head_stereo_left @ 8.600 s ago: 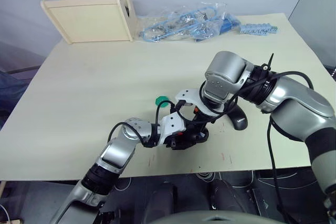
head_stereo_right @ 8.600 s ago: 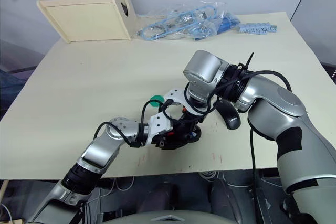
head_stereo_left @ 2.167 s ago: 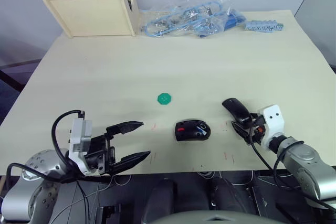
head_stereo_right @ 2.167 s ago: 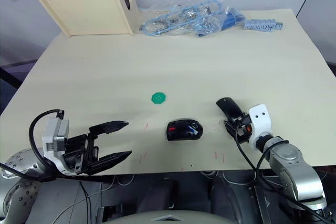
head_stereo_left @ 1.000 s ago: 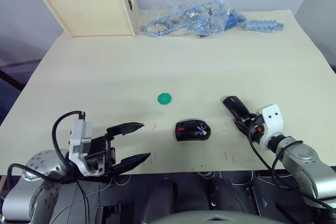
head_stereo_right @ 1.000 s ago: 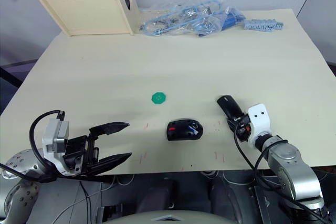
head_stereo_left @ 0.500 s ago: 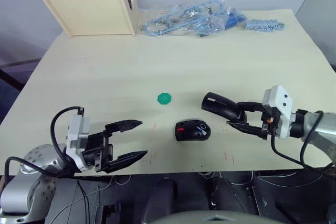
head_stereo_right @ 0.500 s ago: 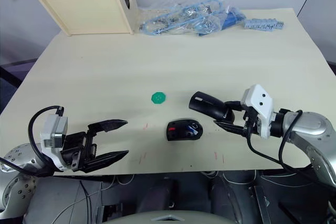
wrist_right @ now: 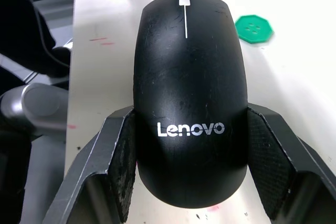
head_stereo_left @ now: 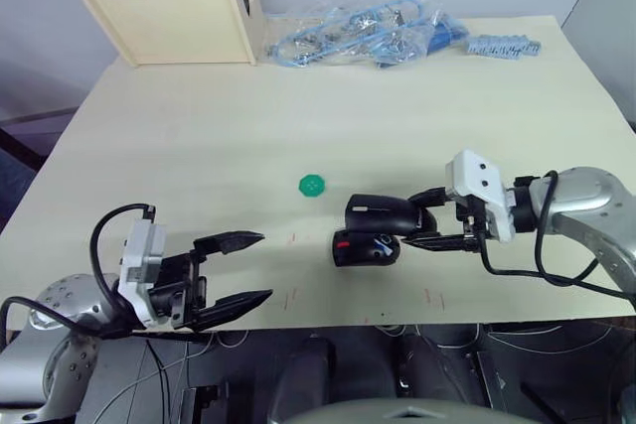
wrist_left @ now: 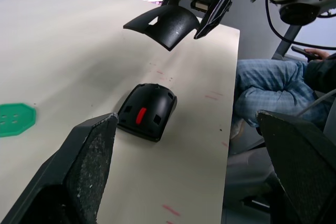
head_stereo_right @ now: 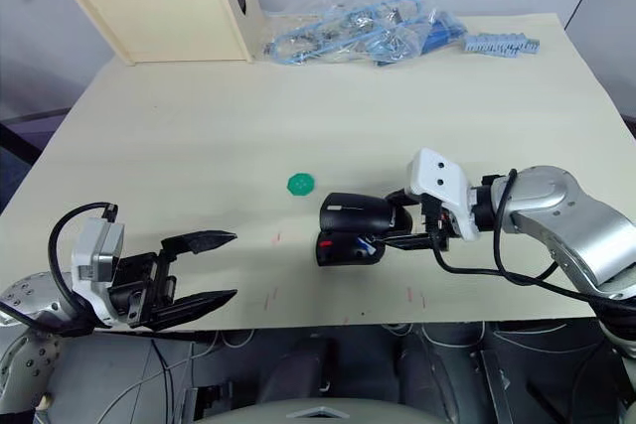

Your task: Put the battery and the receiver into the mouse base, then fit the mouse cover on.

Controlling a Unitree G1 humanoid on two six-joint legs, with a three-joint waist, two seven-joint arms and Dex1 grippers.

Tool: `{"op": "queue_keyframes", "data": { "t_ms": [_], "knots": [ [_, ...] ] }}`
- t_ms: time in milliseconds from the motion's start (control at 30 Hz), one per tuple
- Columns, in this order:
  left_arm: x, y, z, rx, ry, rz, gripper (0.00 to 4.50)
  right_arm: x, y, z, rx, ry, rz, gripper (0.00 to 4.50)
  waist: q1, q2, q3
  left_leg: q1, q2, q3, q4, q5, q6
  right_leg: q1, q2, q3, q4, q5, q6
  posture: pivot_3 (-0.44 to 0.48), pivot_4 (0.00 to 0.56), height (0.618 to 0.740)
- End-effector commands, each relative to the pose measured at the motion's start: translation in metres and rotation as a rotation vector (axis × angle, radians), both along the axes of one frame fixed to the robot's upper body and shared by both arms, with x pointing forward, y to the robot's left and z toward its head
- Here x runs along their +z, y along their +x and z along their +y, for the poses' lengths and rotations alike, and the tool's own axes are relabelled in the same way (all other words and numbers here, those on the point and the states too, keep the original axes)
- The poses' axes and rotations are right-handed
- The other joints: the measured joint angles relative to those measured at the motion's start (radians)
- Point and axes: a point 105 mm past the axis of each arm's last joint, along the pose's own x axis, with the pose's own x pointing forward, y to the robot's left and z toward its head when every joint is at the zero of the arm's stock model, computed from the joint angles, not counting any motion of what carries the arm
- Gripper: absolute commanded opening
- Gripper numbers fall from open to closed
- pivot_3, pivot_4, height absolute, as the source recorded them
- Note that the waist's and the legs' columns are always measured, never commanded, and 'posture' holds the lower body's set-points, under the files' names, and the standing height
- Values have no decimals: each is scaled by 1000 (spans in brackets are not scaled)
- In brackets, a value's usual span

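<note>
Matte cover held in the air just above the open base.

My right gripper clamps the smooth, curved mouse cover by its sides, grey lettering up, hovering over the black mouse base with its red insert on the pale table. My left gripper is spread wide, empty. A green octagonal disc lies nearby.

I see a matte black mouse cover with grey lettering, a black mouse base showing red inside, and a green disc.
</note>
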Motion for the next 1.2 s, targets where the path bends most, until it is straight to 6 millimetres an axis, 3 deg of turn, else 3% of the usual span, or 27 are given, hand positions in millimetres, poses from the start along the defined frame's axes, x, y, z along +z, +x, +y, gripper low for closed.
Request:
{"op": "queue_keyframes", "data": {
  "t_ms": [33, 267, 1200],
  "knots": [
    [7, 0, 4, 5, 14, -33, 4500, 1, 0, 9, 9, -42, 0, 2482, 0, 0, 0, 0, 0, 0, 0, 0, 0, 0, 0, 0, 0, 0, 0, 0, 150, 740],
    [7, -1, 5, 0, 30, -32, 4500, -12, 1, 21, 45, -99, 47, 2482, 1, 0, 0, -5, 0, -1, 0, 0, 0, -4, 0, -1, 0, 0, 0, 0, 150, 740],
    [3, -2, 5, 0, 41, -28, 4500, -42, 16, 22, 32, -319, 19, 2482, 0, 0, 0, -5, -1, 0, 0, 0, 0, -5, 0, -2, 1, 1, -1, 0, 150, 740]
  ]
}}
